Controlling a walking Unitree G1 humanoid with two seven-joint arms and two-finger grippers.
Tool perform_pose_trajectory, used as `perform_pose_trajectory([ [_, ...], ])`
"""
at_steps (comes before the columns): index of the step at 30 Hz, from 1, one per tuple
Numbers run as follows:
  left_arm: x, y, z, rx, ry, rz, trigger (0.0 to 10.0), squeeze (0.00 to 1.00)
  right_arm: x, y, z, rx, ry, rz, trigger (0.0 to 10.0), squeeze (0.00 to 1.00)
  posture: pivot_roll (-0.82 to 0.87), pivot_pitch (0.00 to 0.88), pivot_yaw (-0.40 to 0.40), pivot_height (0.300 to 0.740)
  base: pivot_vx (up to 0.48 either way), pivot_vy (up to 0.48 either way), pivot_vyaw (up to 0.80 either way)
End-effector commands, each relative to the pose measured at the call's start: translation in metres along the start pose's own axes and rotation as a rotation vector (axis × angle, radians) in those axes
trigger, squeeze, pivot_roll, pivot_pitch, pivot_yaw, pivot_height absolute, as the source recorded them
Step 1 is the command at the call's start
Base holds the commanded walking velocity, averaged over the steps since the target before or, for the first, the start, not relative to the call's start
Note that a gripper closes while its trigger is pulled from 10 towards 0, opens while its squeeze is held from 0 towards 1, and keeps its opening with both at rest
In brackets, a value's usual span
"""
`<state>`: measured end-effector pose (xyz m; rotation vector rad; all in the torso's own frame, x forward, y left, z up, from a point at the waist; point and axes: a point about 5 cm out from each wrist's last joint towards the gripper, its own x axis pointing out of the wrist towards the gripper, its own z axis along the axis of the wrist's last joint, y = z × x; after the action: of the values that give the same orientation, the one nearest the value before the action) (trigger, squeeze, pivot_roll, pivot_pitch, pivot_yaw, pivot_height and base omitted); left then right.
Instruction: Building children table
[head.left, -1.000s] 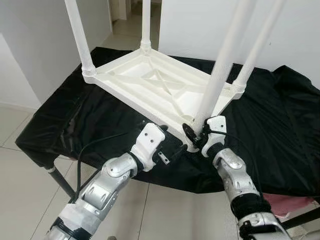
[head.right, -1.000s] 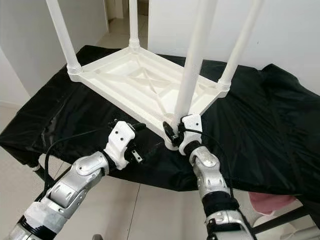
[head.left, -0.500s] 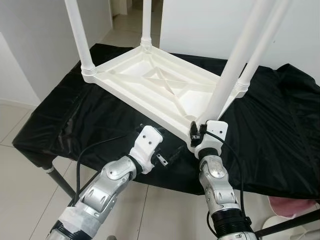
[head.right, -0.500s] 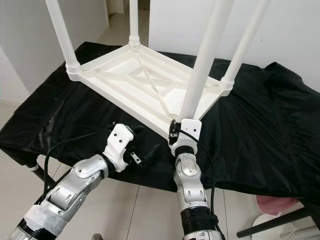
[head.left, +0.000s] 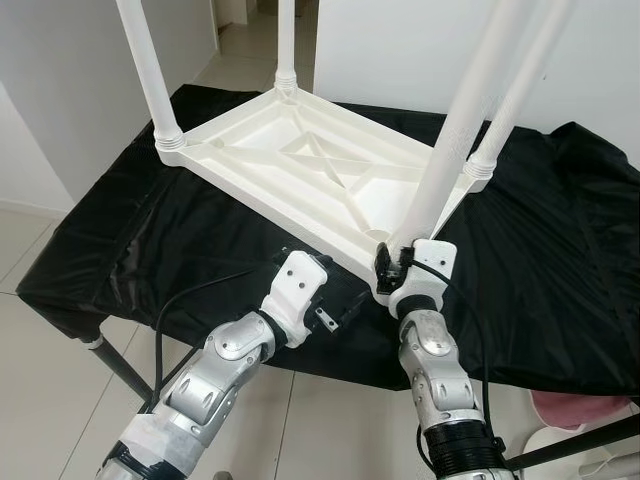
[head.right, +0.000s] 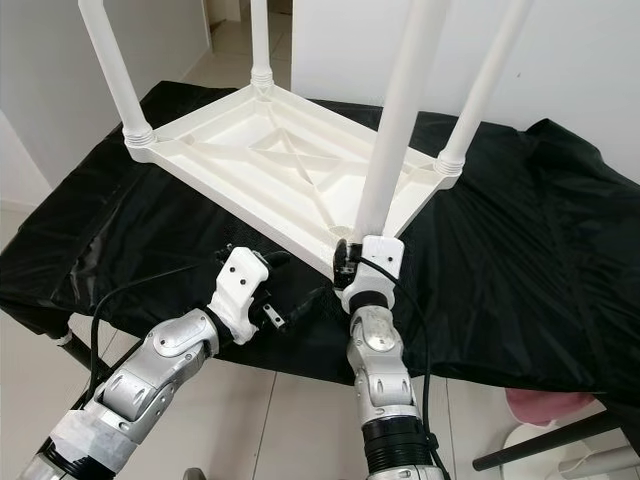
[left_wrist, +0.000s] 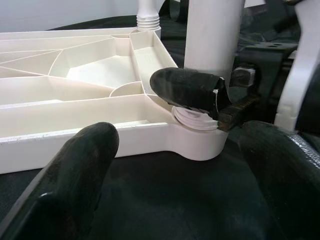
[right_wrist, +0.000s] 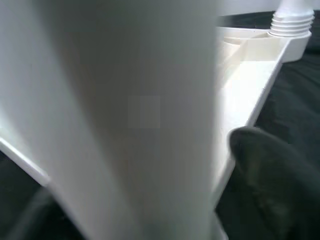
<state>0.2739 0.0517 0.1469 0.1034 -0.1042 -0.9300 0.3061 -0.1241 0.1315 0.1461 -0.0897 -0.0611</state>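
Observation:
The white children's table (head.left: 300, 170) lies upside down on a black-covered work table (head.left: 560, 250). Three white legs stand up from its corners, at the far left (head.left: 150, 70), the back (head.left: 286, 40) and the right (head.left: 510, 90). The fourth leg (head.left: 450, 130) leans up from the near corner socket (left_wrist: 197, 135). My right gripper (head.left: 392, 266) is open around that leg's base, and one of its fingers (left_wrist: 187, 90) presses the leg just above the socket. My left gripper (head.left: 338, 290) is open just in front of the tabletop's near edge, touching nothing.
The black cloth hangs over the work table's front edge, and metal legs (head.left: 125, 365) stand under it. A pink object (head.left: 590, 410) sits on the tiled floor at the lower right. White walls stand behind and to the left.
My right forearm has swung left to stand under the near corner, its wrist turning around the leg's base. The near leg's lean has shifted slightly. The left gripper has barely moved.

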Motion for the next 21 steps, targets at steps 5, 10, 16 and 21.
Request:
perform_pose_trajectory([
  [5, -0.001, -0.005, -0.003, -0.005, 0.016, -0.093, 10.0, 0.0, -0.004, -0.006, 0.0, -0.006, -0.003, 0.101, 10.0, 1.0, -0.02, 0.082, -0.035, 0.74, 0.0, 0.0, 0.0],
  [10, 0.002, -0.004, -0.001, -0.001, 0.004, -0.093, 10.0, 0.0, -0.002, -0.021, 0.0, -0.05, 0.025, 0.305, 10.0, 0.25, -0.02, 0.077, -0.037, 0.74, 0.0, 0.0, 0.0],
  [16, 0.003, -0.005, 0.001, 0.003, -0.002, -0.102, 10.0, 0.0, 0.006, -0.032, 0.006, -0.135, 0.016, 0.443, 10.0, 0.0, -0.04, 0.069, -0.033, 0.74, 0.0, 0.0, 0.0],
  [21, 0.011, -0.009, 0.0, 0.015, -0.001, -0.128, 10.0, 0.0, 0.018, -0.035, 0.011, -0.189, 0.036, 0.636, 10.0, 0.0, -0.05, 0.061, -0.036, 0.74, 0.0, 0.0, 0.0],
])
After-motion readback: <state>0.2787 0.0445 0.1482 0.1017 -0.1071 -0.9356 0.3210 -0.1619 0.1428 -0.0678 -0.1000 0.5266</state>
